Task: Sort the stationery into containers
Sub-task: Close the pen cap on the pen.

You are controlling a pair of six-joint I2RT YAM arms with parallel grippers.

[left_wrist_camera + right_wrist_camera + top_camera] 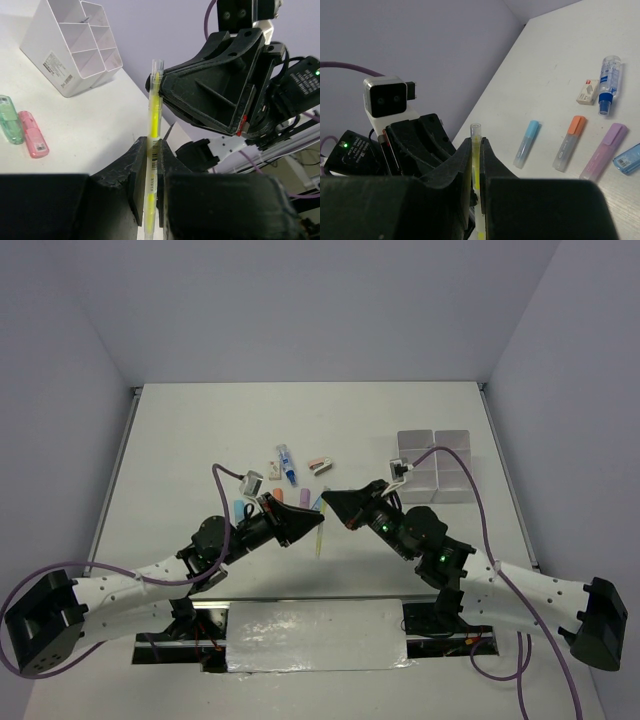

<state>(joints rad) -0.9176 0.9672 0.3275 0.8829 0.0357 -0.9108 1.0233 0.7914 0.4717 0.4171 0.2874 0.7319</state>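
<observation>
Now my left gripper [152,150] and right gripper [476,147] both clamp the thin yellow clear-barrelled pen [155,100] in mid-air: a handover. Next, I judge, left releases and right carries it to the translucent-white compartmented plastic bin [47,47].

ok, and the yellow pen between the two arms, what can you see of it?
The yellow pen is thin, with a clear, plastic-looking barrel, a yellow core, a clear end and a barcode sticker. It is held in the air between the arms, clamped in the jaws of the left gripper around the sticker and in the jaws of the right gripper near its clear end. Nothing else visibly touches it.
</observation>
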